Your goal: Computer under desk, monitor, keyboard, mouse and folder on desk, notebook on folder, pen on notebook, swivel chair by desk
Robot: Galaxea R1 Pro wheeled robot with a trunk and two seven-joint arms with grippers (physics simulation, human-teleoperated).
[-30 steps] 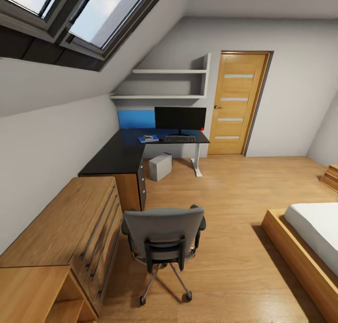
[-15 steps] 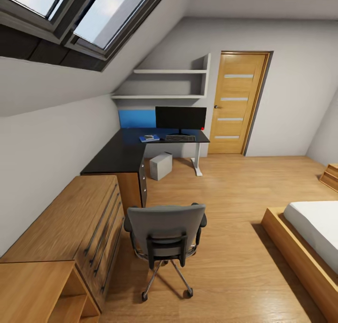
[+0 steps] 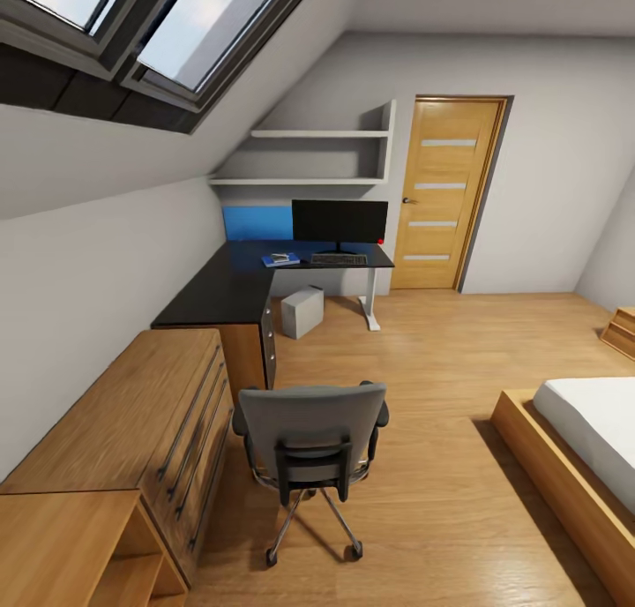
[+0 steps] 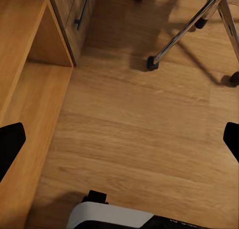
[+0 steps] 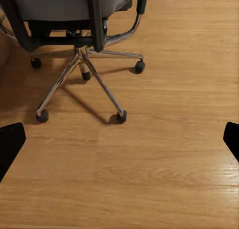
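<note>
The grey swivel chair point(image 3: 313, 439) stands on the floor with its back toward me, so its seat is hidden. Beyond it the black L-shaped desk point(image 3: 231, 285) carries the black monitor point(image 3: 339, 221), with the keyboard point(image 3: 338, 259) in front of it. A blue flat item point(image 3: 279, 259) with something small on top lies left of the keyboard. The grey computer point(image 3: 302, 312) sits on the floor under the desk. My left gripper point(image 4: 119, 144) is open over bare floor near the chair's wheels point(image 4: 152, 63). My right gripper point(image 5: 119, 144) is open, facing the chair base point(image 5: 82, 64).
A wooden dresser point(image 3: 132, 430) and a low wooden shelf unit point(image 3: 70, 545) line the left wall. A bed point(image 3: 573, 448) on a wooden frame stands at the right. A wooden door point(image 3: 445, 192) is at the far wall, and wall shelves point(image 3: 313, 157) hang above the desk.
The whole head picture shifted slightly a second ago, so the camera moved a little. Nothing has changed over the last half second.
</note>
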